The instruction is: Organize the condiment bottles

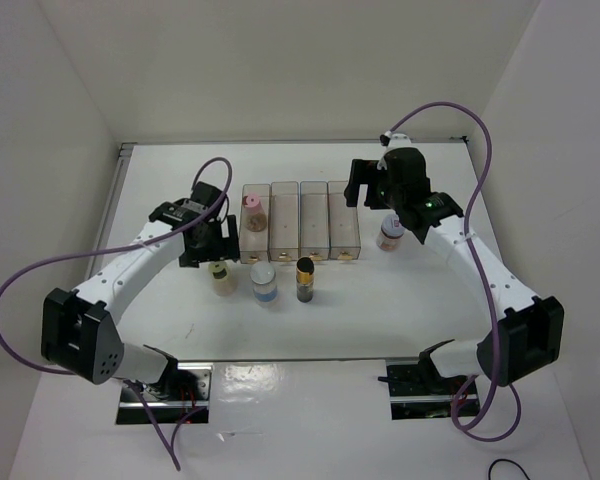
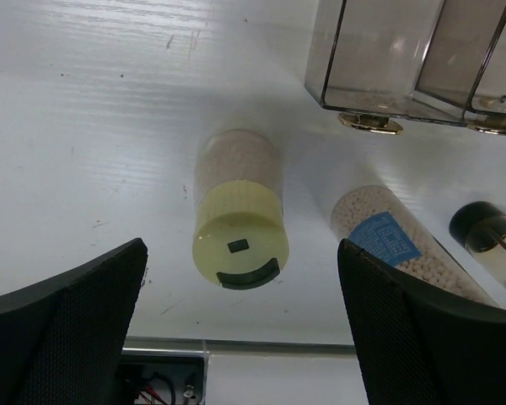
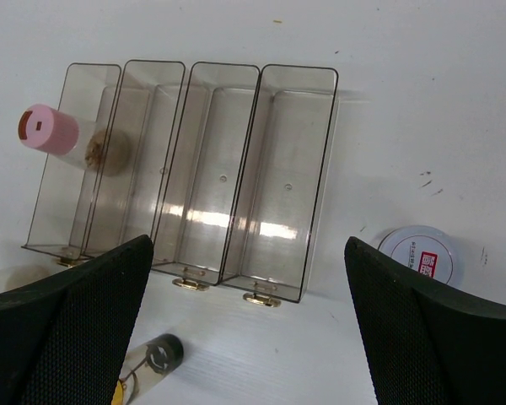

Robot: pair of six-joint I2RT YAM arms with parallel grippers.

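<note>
condiment bottles (image 1: 265, 284) are pictured on a white table (image 1: 180, 180) beside a row of four clear bins (image 1: 299, 220). the pink-capped jar (image 1: 252, 203) is seen upright inside the leftmost bin, in its far half. three more jars are lined up upright on the table just in front of the bins, from left to right: the yellow-green-capped jar (image 2: 236, 169), the pale blue-white-capped jar (image 1: 265, 272) and the dark jar (image 1: 305, 278) with the black-gold top. the lavender-grey-capped jar (image 1: 390, 233) is shown apart from the others, on the table just right of the rightmost bin. the left gripper (image 2: 240, 253) is held above the yellow-green-capped jar, its fingers (image 2: 67, 329) spread wide and nothing gripped. the right gripper (image 3: 249, 245) is poised above the table near the rightmost bin, likewise wide open with nothing held.
</note>
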